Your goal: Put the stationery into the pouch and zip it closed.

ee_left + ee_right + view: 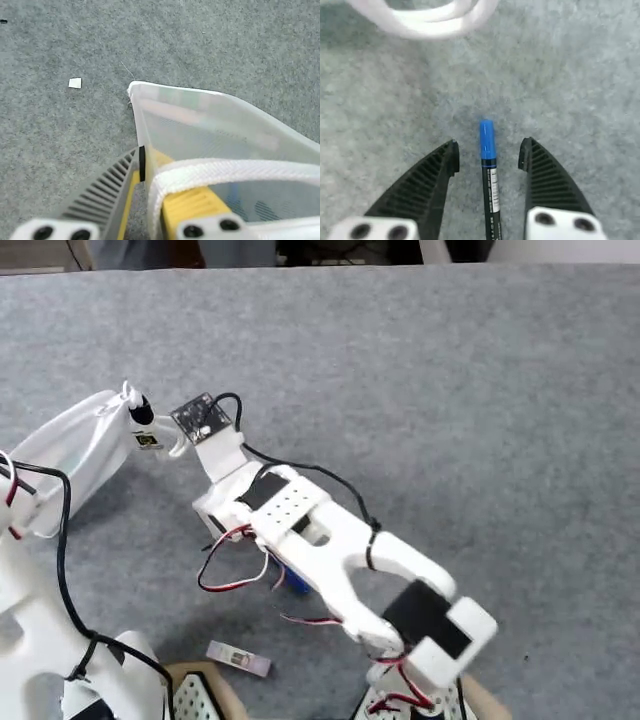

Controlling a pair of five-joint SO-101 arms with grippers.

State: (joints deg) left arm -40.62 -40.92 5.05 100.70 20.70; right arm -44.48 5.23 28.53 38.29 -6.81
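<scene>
left end effector [143, 167] clenched on pouch [210, 125] rim; right end effector [489, 145] released, straddling pen [487, 172].

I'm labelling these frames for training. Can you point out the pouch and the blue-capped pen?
pouch [215, 125], left wrist view, on its translucent side panel.
blue-capped pen [490, 177], right wrist view, on the dark barrel below the cap.

Bright, even overhead light casts soft, faint shadows.

Grey felt-like table [450, 390]; a blue-capped pen [487, 150] lies on it; a small wrapped block [238, 658] lies apart.
</scene>
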